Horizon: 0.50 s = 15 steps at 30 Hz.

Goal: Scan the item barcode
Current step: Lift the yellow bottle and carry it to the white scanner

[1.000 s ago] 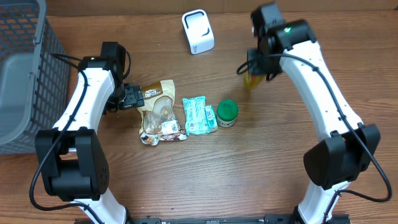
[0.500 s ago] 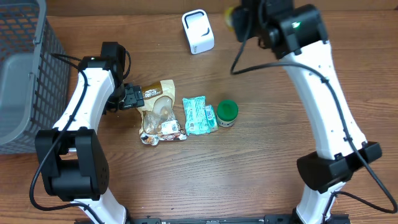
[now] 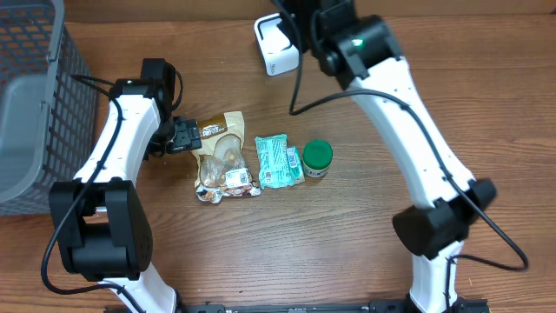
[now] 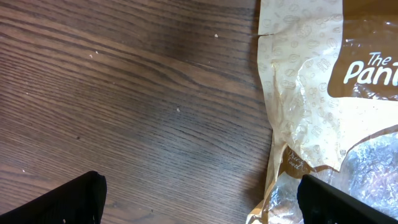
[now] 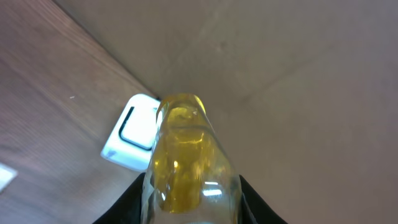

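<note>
My right gripper is shut on a clear bottle of yellow liquid, its black fingers pressed to both sides. The bottle points at the white barcode scanner, which stands just beyond it on the table. From overhead the right gripper hangs at the back edge, right over the scanner; the bottle is hidden there. My left gripper is open and low over the wood, beside the left edge of a brown snack bag; nothing is between its fingers. The overhead view shows the left gripper close to that bag.
A teal packet and a green-lidded jar lie to the right of the snack bag. A grey mesh basket fills the left edge of the table.
My right arm has swung from right of centre to the back centre, carrying the yellow bottle up to the scanner. The left arm has not moved.
</note>
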Motion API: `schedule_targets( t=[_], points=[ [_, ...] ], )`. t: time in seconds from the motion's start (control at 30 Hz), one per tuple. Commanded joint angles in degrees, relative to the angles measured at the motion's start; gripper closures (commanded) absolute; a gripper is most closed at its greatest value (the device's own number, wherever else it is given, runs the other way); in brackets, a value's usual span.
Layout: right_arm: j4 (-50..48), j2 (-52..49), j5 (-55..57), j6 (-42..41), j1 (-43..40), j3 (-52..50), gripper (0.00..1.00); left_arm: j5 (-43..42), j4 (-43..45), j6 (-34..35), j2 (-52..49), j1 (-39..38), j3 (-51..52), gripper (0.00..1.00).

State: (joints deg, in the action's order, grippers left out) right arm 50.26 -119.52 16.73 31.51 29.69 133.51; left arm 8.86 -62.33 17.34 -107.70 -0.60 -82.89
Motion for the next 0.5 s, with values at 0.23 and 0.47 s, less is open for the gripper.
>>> schedule_targets(
  t=[0.23,0.47],
  points=[
    [-11.3,-6.4,2.8,14.0,0.6,0.7,0.72,0.6,0.0,-1.1,-0.4,0.2,-0.9,0.01],
    [-18.9,-11.0,2.9,17.7,0.6,0.7,0.77,0.5,0.0,-1.1,-0.4,0.2,-0.8,0.0]
  ],
)
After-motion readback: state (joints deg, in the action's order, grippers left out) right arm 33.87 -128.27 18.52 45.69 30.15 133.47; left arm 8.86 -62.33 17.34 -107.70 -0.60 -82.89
